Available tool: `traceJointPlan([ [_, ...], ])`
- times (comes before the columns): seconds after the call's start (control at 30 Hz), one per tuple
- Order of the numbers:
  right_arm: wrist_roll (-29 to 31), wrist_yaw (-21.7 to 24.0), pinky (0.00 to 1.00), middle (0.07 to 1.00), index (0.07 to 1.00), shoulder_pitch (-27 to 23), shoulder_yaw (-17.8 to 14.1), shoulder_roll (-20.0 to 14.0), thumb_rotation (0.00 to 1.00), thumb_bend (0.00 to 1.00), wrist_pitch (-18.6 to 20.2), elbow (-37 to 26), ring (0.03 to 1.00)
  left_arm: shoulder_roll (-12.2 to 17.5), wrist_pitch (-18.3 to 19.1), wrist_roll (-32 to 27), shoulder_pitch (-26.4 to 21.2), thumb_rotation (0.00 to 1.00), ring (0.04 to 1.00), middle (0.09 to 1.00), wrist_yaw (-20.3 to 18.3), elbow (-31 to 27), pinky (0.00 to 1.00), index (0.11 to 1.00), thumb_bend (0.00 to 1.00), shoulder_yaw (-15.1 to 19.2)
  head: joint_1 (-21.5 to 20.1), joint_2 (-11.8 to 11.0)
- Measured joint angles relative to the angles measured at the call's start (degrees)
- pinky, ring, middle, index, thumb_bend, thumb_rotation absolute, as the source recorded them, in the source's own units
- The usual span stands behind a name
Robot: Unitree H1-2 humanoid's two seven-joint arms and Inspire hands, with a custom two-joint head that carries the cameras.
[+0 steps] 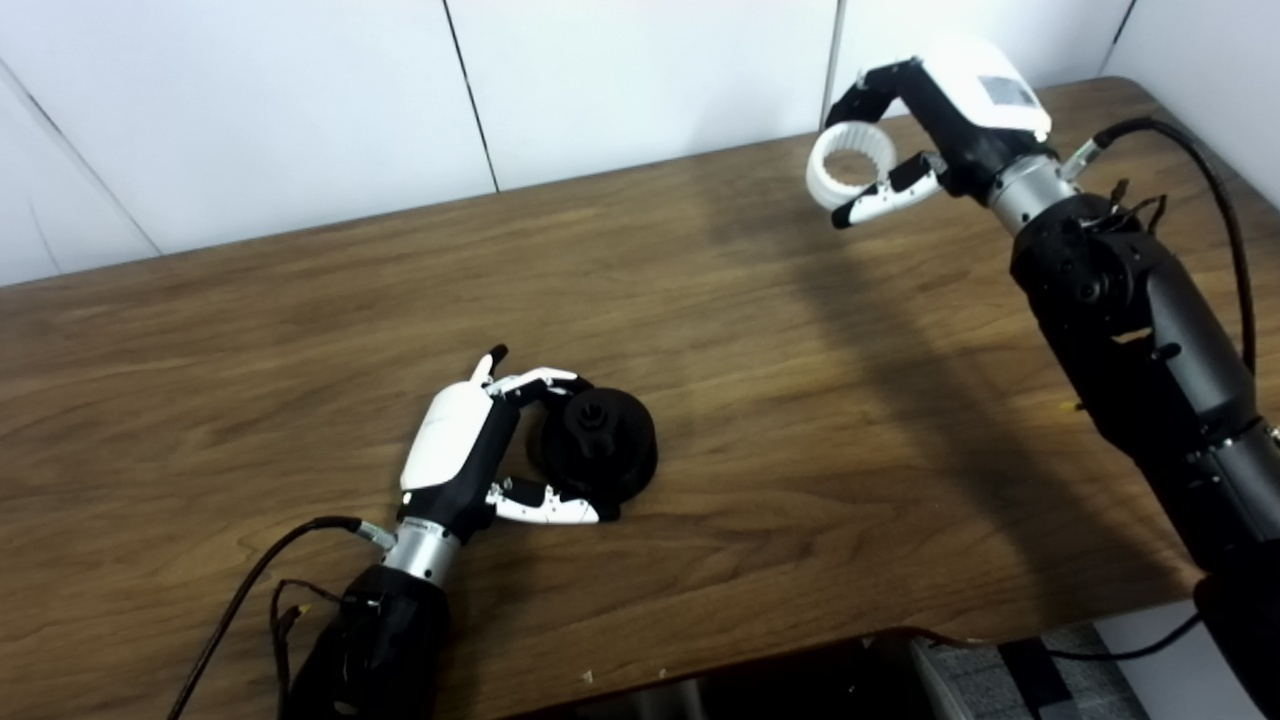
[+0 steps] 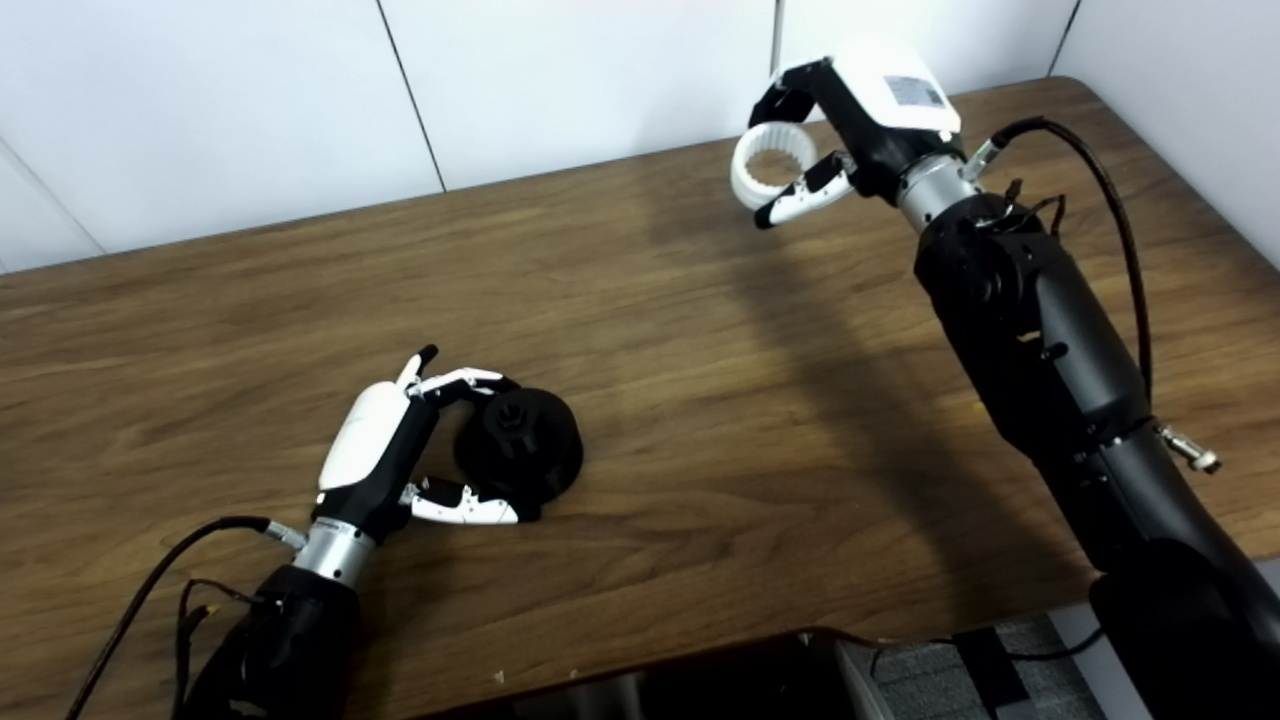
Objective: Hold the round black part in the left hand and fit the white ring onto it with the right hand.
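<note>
The round black part rests on the wooden table, left of the middle, with a small knob on its top. My left hand lies against its left side, fingers curled over the far edge and thumb along the near edge, closed on it. Far off at the back right, my right hand is raised above the table. It grips the white ring between fingers and thumb, and the ring's toothed inside faces up and left. A wide stretch of table separates ring and black part.
White wall panels stand behind the table's far edge. A dark object lies at the table's near edge. Cables trail from both forearms. The right arm's shadow falls across the table's right half.
</note>
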Motion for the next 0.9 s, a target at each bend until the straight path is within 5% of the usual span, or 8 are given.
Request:
traceJointPlan([
  [0.1, 0.13, 0.73, 0.79, 0.554, 0.492, 0.11, 0.38, 0.77, 0.15, 0.52, -0.01, -0.32, 0.632, -0.05, 0.00, 0.04, -0.05, 0.30, 0.719, 0.613, -0.04, 0.03, 1.00, 0.650, 1.00, -0.03, 0.35, 0.00],
  [0.43, 0.00, 2.96, 0.93, 0.548, 0.492, 2.86, 2.36, 3.17, 0.16, 0.52, -0.02, -4.39, 0.634, -0.27, -0.02, 0.43, -0.31, 0.29, 0.735, 0.614, -0.08, 0.30, 1.00, 0.645, 1.00, -0.08, 1.14, 0.09],
  [0.9, 0.09, 3.89, 0.93, 0.542, 0.491, 4.41, 4.67, 7.03, 0.15, 0.52, -1.07, -9.29, 0.642, -0.98, 0.94, 0.95, -0.43, 0.31, 0.747, 0.623, -0.34, 0.35, 1.00, 0.652, 0.99, -0.31, 4.75, 0.70],
])
